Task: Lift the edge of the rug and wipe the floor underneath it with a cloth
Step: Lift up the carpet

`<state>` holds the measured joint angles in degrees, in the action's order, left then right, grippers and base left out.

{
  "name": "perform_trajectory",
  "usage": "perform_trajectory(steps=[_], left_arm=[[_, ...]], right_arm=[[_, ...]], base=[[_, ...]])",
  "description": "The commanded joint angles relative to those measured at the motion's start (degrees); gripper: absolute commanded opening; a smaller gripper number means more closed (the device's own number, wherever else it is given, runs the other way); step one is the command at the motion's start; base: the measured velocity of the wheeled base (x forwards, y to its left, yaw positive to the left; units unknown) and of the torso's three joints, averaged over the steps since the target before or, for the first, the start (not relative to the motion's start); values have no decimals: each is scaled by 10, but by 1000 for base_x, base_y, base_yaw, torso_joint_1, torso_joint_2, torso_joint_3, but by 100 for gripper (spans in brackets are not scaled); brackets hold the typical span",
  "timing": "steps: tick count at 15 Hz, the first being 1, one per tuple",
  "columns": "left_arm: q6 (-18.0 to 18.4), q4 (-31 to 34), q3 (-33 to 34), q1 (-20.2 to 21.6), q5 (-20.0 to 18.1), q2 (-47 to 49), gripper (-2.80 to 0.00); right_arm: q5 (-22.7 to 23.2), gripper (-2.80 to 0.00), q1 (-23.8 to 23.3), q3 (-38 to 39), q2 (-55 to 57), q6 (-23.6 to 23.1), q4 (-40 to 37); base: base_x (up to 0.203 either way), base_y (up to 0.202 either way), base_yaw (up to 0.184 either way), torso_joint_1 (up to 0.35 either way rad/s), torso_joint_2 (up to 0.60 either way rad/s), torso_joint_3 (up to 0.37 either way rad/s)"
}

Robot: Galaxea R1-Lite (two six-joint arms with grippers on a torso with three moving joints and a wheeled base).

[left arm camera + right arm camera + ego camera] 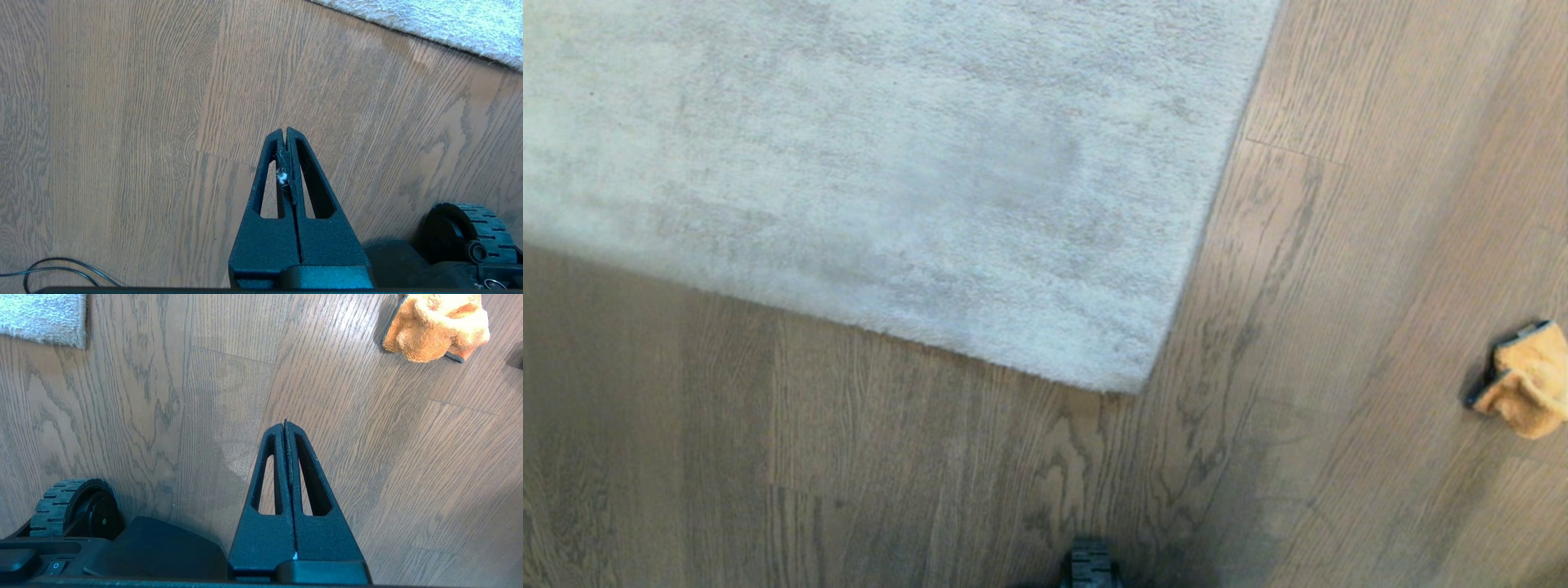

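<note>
The pale grey rug [890, 171] lies flat on the wooden floor [1323, 343], its near corner pointing toward me in the head view. Its edge also shows in the left wrist view as the rug [441, 24] and in the right wrist view as the rug [41, 318]. The orange cloth [1527, 380] lies crumpled on the planks at the far right, apart from the rug; the right wrist view shows the cloth [435, 324] well ahead of my right gripper [285, 424]. That gripper hangs shut and empty above the floor. My left gripper [284, 131] is shut too, with only bits of lint between its fingers.
One of my base's wheels sits close below the arms, between the left gripper and the right. A thin black cable [61, 269] loops on the floor near the left arm. A dark part of the base [1090, 563] shows at the head view's lower edge.
</note>
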<state>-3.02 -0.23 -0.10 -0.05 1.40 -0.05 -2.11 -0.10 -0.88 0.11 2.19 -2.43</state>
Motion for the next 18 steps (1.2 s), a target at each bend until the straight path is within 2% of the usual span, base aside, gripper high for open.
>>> perform_trajectory(steps=[1,9,18], left_arm=[[-1,0,0,0,-1,0,-280],[1,0,0,0,-1,0,-280],[1,0,0,0,-1,0,-280]], right_arm=[[0,-280,0,0,0,0,0],[0,-280,0,0,0,0,0],[0,-280,0,0,0,0,0]], base=[[0,0,0,0,0,0],[0,-10,-1,1,0,0],[0,-189,2,2,2,2]])
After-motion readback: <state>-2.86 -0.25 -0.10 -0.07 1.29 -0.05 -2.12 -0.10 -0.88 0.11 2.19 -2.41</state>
